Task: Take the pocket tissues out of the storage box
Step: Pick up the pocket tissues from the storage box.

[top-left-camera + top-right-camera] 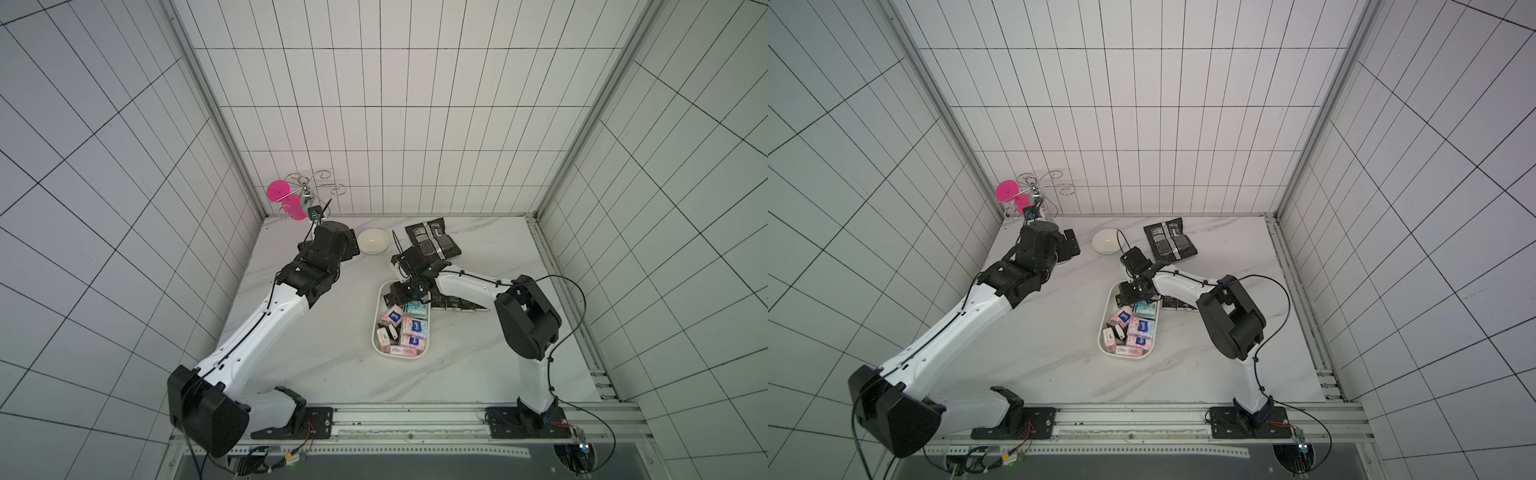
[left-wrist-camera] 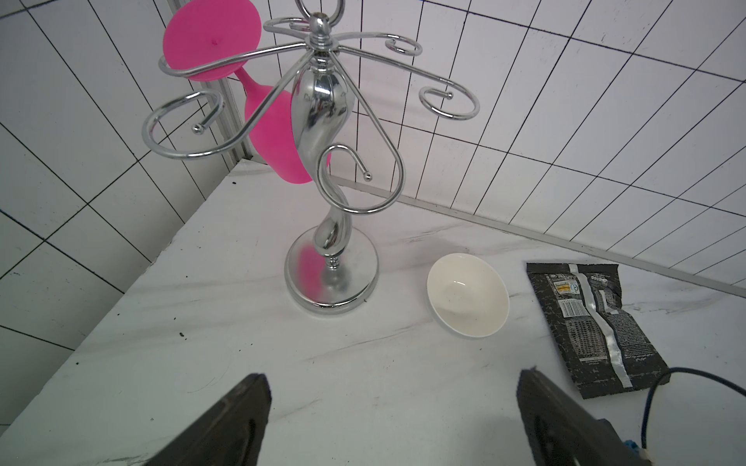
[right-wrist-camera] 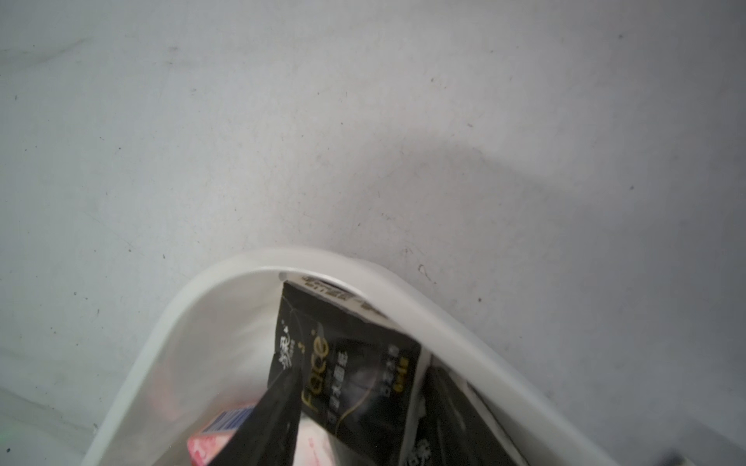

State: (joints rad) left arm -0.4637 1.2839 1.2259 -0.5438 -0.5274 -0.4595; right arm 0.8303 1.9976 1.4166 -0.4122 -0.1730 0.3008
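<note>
Where right gripper [image 3: 365,369] clasps it, black packet [image 3: 347,335] tilts.

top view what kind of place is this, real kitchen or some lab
Probably a robot test cell, not a kitchen: gridded wall panels box in a marble-look tabletop, and the left arm and right arm are bolted to an aluminium rail.

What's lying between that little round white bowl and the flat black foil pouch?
Nothing: only bare marble tabletop separates the round white bowl from the black foil pouch, as the left wrist view shows.
</note>
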